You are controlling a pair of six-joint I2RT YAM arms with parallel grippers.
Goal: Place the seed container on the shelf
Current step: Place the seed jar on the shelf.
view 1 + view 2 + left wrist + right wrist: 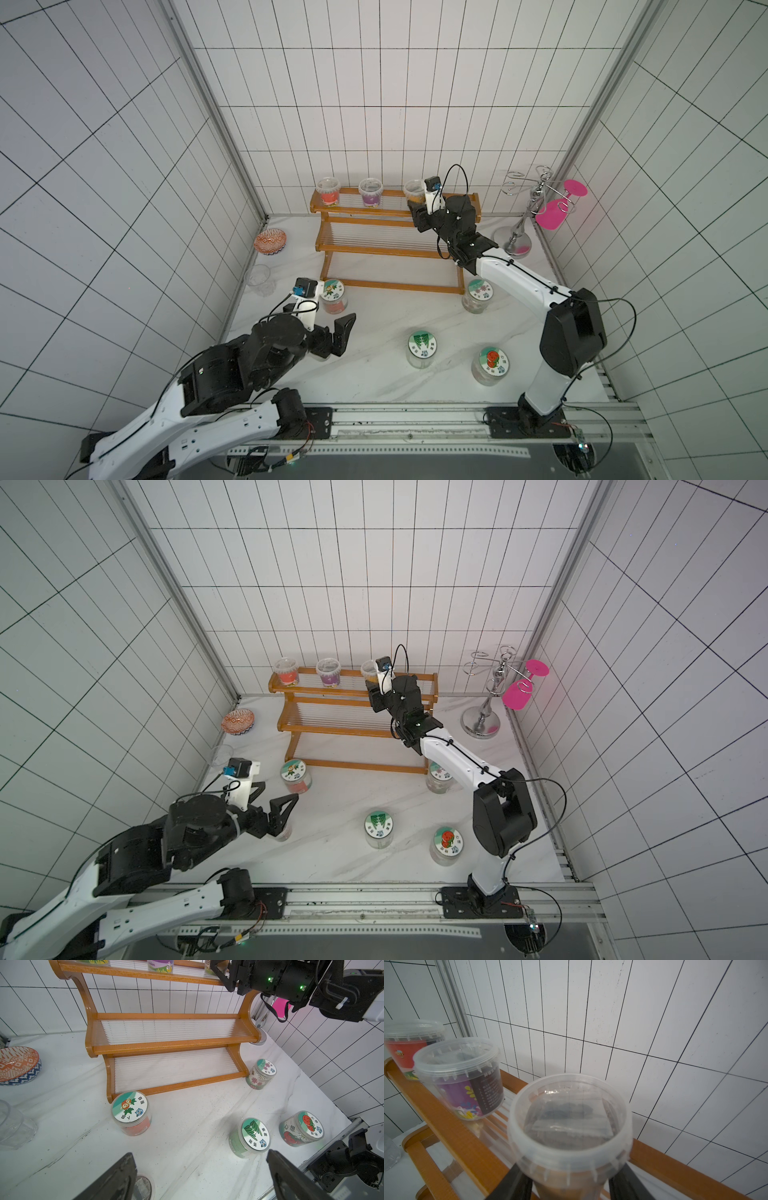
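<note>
1. Clear-plastic brown-labelled seed tub was seen on the top tier of the orange-brown wooden rod shelf, at twelve o'clock; release was judged underway.
2. Right gripper fingers flanked it, and the grip could not be told; left gripper was spread wide, empty.
3. Withdrawal toward six o'clock was called for.

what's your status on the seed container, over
Left gripper open, empty. Right gripper jaws flank seed container at shelf top tier, grip unclear. Purple tub alongside, apart.

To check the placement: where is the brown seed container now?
In both top views the brown seed container is at the shelf's top tier, right of the purple tub, with the right gripper around it.
</note>
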